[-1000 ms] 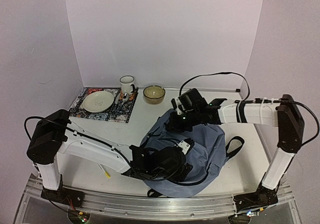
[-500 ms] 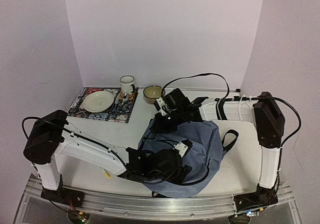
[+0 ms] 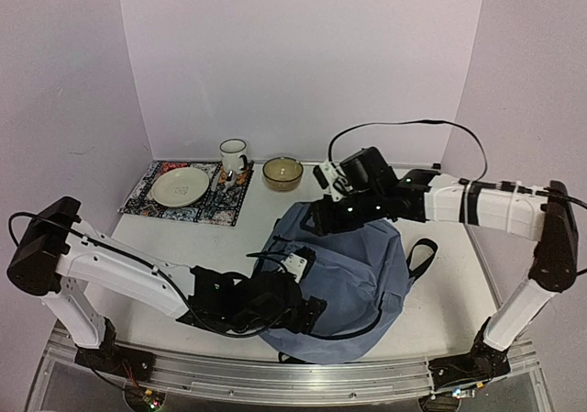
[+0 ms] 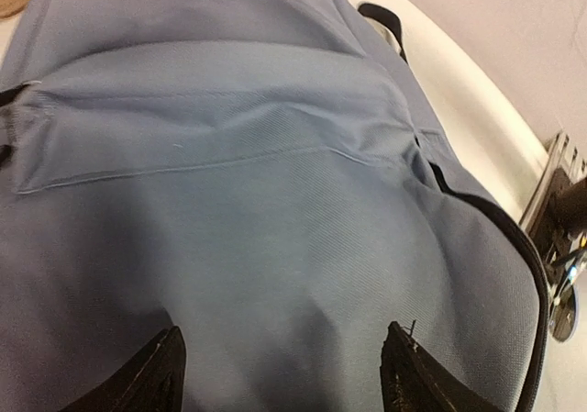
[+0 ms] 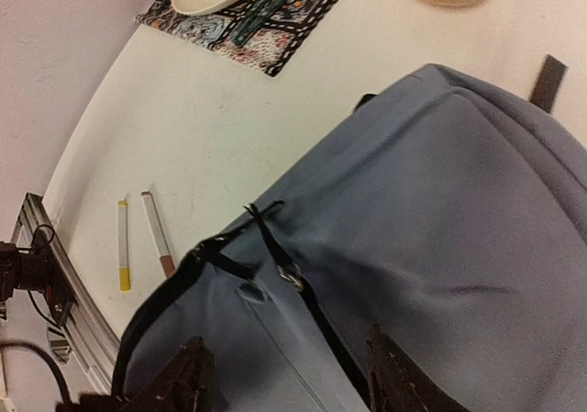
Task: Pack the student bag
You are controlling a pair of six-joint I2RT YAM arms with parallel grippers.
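Observation:
The student bag [image 3: 362,279] is a grey-blue backpack lying flat in the middle of the table with its black straps [image 3: 424,251] trailing right. My left gripper [image 3: 307,309] rests low over the bag's near end. In the left wrist view its fingers [image 4: 151,380] stand wide apart above smooth fabric [image 4: 275,201], open and holding nothing. My right gripper [image 3: 318,219] hovers over the bag's far left corner. It is open too, its fingertips [image 5: 404,375] straddling the black zipper line, with the zipper pull [image 5: 292,279] lying loose just ahead of them.
A patterned placemat [image 3: 151,203] at the back left carries a plate [image 3: 181,187] and cutlery. A mug [image 3: 233,155] stands on its back right corner and a brown bowl [image 3: 282,172] to the right of it. A yellow pen [image 5: 122,245] and a white brown-tipped pen [image 5: 158,233] lie on the table beside the bag.
My right gripper went from shut to open and drew back over the bag's far corner. The left arm dropped lower and further left, its jaws widening a little. The bag shifted slightly.

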